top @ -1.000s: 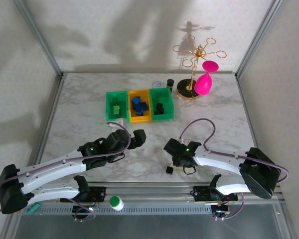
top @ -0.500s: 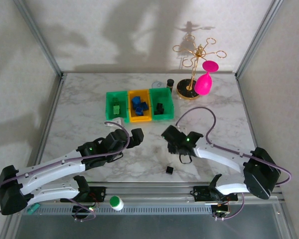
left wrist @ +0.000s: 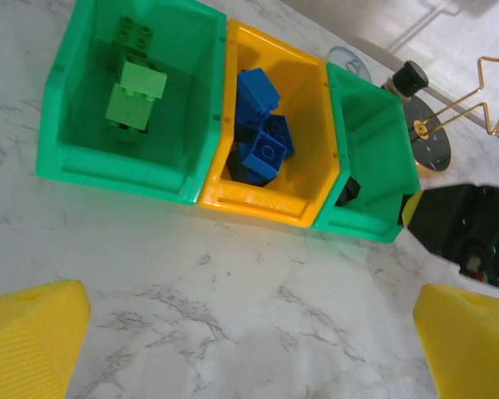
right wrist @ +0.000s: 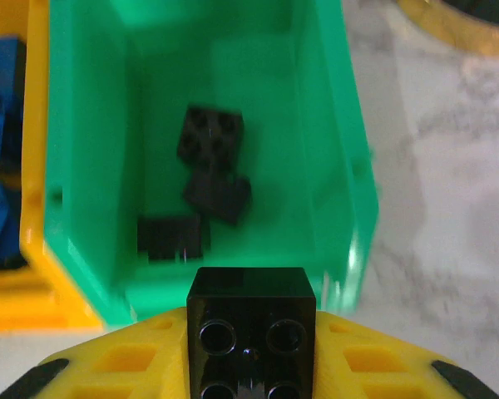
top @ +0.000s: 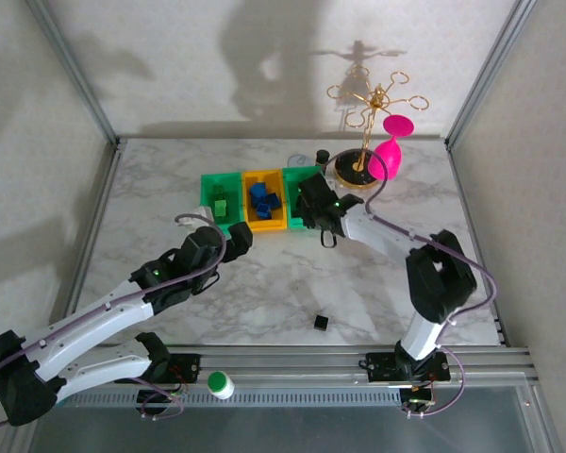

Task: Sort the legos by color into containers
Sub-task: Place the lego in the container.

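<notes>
Three containers stand in a row at the back: a left green bin [top: 208, 212], a yellow-orange bin [top: 264, 226] and a right green bin [top: 324, 203]. My right gripper [top: 309, 204] hangs at the near edge of the right green bin [right wrist: 337, 158], shut on a black lego [right wrist: 249, 293]. Three black legos [right wrist: 209, 133] lie inside that bin. Green legos [left wrist: 135, 91] fill the left bin and blue legos [left wrist: 262, 141] the yellow one. My left gripper [top: 234, 241] stands open above bare table just in front of the bins, its yellow fingers [left wrist: 29, 332] wide apart. One black lego [top: 321, 323] lies near the front edge.
A gold stand [top: 368, 109] with a pink glass [top: 387, 159] rises at the back right, its dark round base [top: 351, 172] just to the right of the right bin's back corner. A small dark cylinder [top: 322, 156] stands behind the bins. A green-and-white cap [top: 221, 383] rests on the front rail.
My right gripper rose from the table near the front and travelled back to the right green bin with a black lego. My left gripper moved a little toward the bins, staying open.
</notes>
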Available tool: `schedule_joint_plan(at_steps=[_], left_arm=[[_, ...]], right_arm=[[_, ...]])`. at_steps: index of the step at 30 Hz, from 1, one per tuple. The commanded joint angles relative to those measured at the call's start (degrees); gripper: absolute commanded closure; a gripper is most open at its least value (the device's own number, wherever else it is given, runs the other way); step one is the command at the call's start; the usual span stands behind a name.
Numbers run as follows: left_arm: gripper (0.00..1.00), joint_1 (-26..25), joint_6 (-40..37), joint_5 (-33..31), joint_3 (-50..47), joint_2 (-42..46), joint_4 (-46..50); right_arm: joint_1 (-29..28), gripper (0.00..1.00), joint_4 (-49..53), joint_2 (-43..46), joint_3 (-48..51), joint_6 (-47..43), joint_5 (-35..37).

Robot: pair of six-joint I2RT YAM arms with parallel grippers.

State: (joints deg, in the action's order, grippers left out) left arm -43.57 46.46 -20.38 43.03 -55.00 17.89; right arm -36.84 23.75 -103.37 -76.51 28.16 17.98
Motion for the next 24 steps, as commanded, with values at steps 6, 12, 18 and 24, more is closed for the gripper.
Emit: schedule_joint_plan(at_steps=[6, 12, 18, 24], left_arm=[[0.0, 3.13, -1.69, 1.29, 0.84, -0.28, -0.05], [0.0, 3.91, -1.78, 1.75, 0.66, -0.02, 0.02], [0.0, 4.36, -1.97, 2.01, 0.66, 0.21, 0.19], [0.0, 4.37, -1.55, 3.28, 1.04, 1.1, 0.86]], right_arm=[[2.41, 0.65, -2.33, -11.22, -10.59, -4.38, -2.26], [2.91, 0.61, -2.81, -14.31, -13.48, -5.3, -3.03], [3.0, 0.54, -1.96, -13.68, -14.81, -6.01, -3.35], [2.52, 0.54, -1.3, -6.42, -10.07, -5.67, -3.23]])
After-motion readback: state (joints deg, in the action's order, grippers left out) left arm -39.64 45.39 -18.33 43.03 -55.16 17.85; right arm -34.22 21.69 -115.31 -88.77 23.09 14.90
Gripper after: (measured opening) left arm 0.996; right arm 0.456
